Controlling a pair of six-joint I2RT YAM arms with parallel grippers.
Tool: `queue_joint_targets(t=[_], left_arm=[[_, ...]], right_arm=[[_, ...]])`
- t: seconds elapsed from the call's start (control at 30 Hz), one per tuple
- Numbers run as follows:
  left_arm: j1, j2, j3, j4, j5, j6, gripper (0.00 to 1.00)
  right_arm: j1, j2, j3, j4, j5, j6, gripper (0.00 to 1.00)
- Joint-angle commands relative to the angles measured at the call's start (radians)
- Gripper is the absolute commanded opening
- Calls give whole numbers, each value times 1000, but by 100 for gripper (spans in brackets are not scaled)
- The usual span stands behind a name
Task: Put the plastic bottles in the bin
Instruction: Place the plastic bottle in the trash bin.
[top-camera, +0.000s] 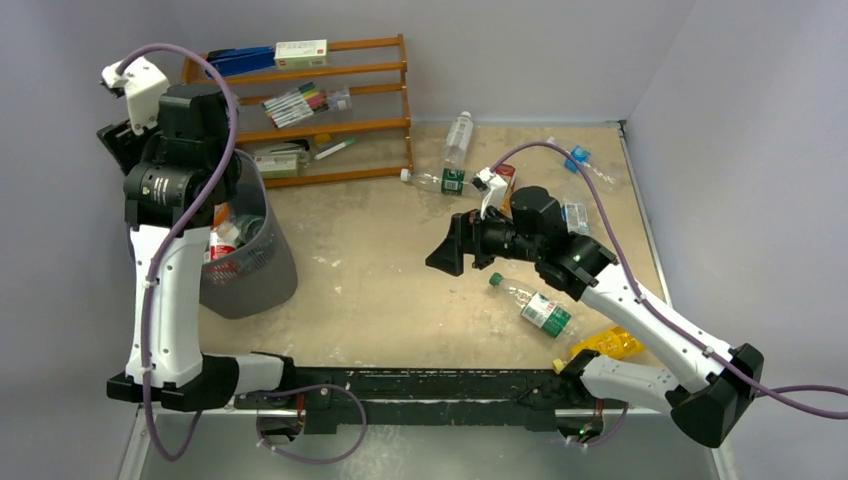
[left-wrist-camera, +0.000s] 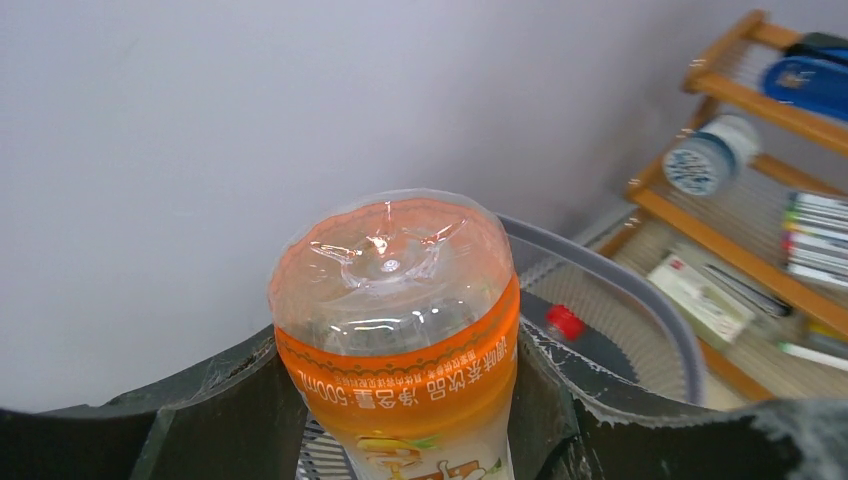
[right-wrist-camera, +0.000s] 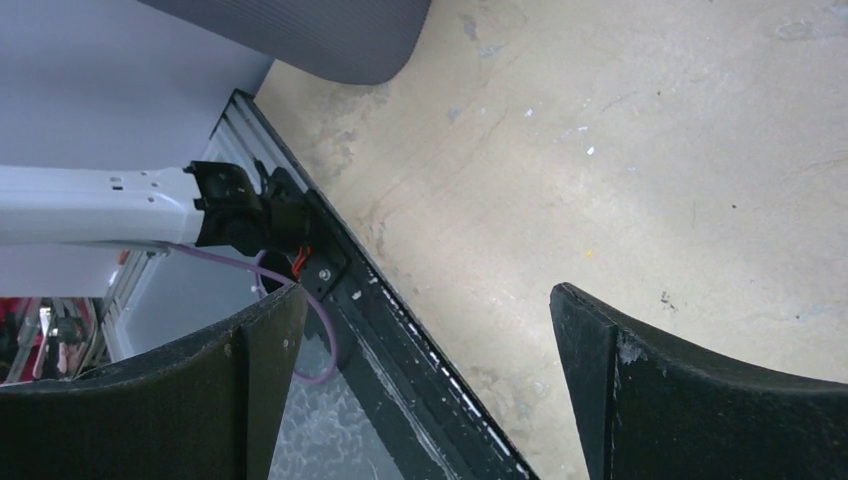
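Left pincer (left-wrist-camera: 395, 420) with bottle (left-wrist-camera: 395, 290) above bin rim (left-wrist-camera: 600, 268); right pincer (right-wrist-camera: 428, 330) wide over table (right-wrist-camera: 650, 150)

The top external camera sits high behind the arm bases and looks down and forward over the whole tan tabletop (top-camera: 400, 290) from well back. The left wrist camera looks out past the left gripper (left-wrist-camera: 400, 345), very near a clear orange-banded plastic bottle (left-wrist-camera: 395, 290), facing the wall. With the top view it shares the grey perforated plastic bin (top-camera: 255, 285) and the orange wooden rack (top-camera: 340, 125). The right wrist camera looks down between the fingers of the right gripper (right-wrist-camera: 425, 295) at bare tabletop, sharing the bin's wall and the black base rail (right-wrist-camera: 400, 320).
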Motion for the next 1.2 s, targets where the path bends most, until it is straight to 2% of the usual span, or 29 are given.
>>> queue_joint_targets(t=[0.0,0.1,0.13,0.2,0.27,0.4,0.57,0.7,0.87,1.17], left_arm=[[168,-30,-105,121,90,76,51],[229,-21,-191,131,222,63,56],[231,-16,-208,123,240,53,63],[232,-19,-248,122,270,41,87],[232,-24,-260,121,297,35,94],[232,-37,-233,97,318,23,96],[233,-53,-155,63,375,38,96],[232,-96,-121,63,611,-14,96],[230,-136,-203,130,919,-103,96],[220,-160,-224,174,1178,-164,96]], right_arm=[[-3,-17,21,-27,40,-22,95],[-4,-17,14,-41,72,-23,96],[-3,-12,17,-57,94,-24,96],[-5,-2,29,-95,149,-29,97],[-11,7,37,-131,206,-31,99],[-79,32,38,-183,305,-37,100],[-263,78,-1,-176,322,-54,100],[-345,168,15,-145,388,-79,98],[-376,345,104,-108,444,-101,98],[-414,629,288,-73,490,-130,99]])
